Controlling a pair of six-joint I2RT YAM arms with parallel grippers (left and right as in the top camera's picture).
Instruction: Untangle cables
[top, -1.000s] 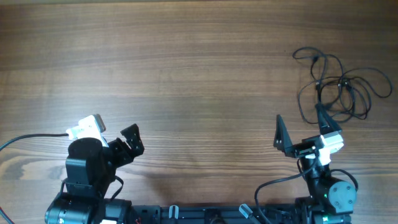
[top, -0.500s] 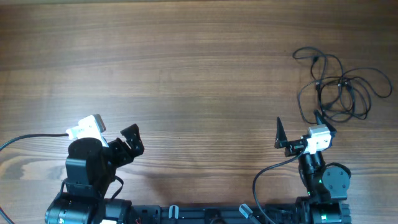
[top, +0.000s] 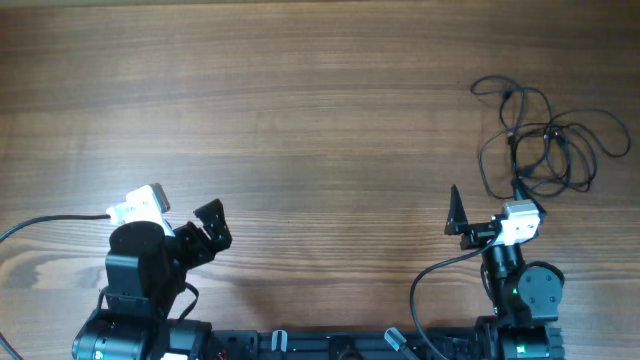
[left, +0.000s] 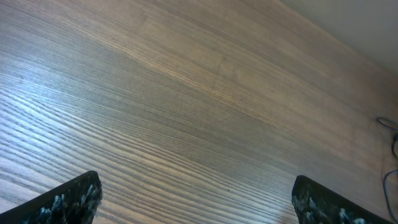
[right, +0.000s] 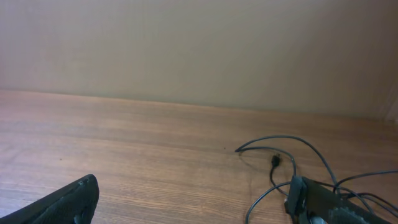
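Because the cables lie tangled at the far right of the tabletop, just beyond the open, empty right hand, one pinch may catch several strands and tighten them; the left hand, also open, sits well apart.

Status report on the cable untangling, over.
Left gripper open, empty. Right gripper open, empty, at the tangle's edge. The cables looped together, far right of table. Nothing blocking.

Overhead straight down; 2 low forward wrist views; cables in all 3.
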